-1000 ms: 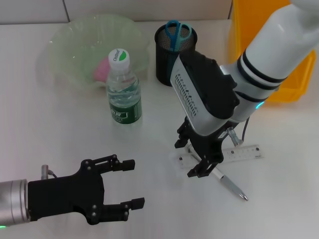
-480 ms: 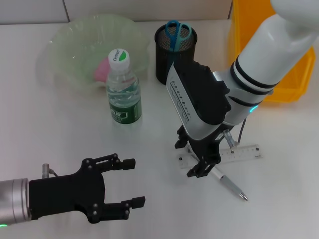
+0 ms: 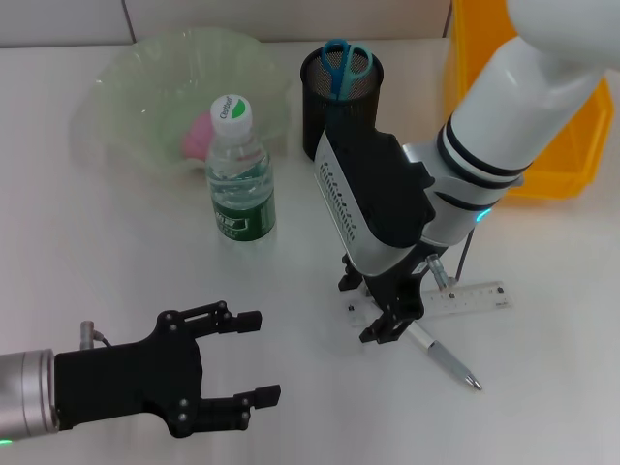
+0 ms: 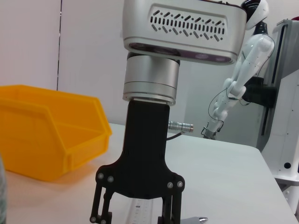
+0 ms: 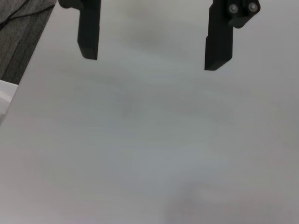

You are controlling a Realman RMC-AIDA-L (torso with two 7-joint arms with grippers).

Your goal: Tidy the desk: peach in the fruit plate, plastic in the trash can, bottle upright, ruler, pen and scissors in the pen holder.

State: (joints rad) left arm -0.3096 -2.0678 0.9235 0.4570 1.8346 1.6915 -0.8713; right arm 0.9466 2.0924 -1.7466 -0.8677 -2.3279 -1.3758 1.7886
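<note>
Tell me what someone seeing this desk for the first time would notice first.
The right gripper, jaws open, poised over the clear ruler and pen at the desk's right. Behind it, the scissors stand in the black pen holder, beside an upright bottle and a peach in the green fruit plate. The left gripper waits open at the near left.

The white table carries a green fruit plate at upper left, an upright bottle, a black pen holder at top centre, a yellow bin at upper right, and a ruler and pen at lower right.
</note>
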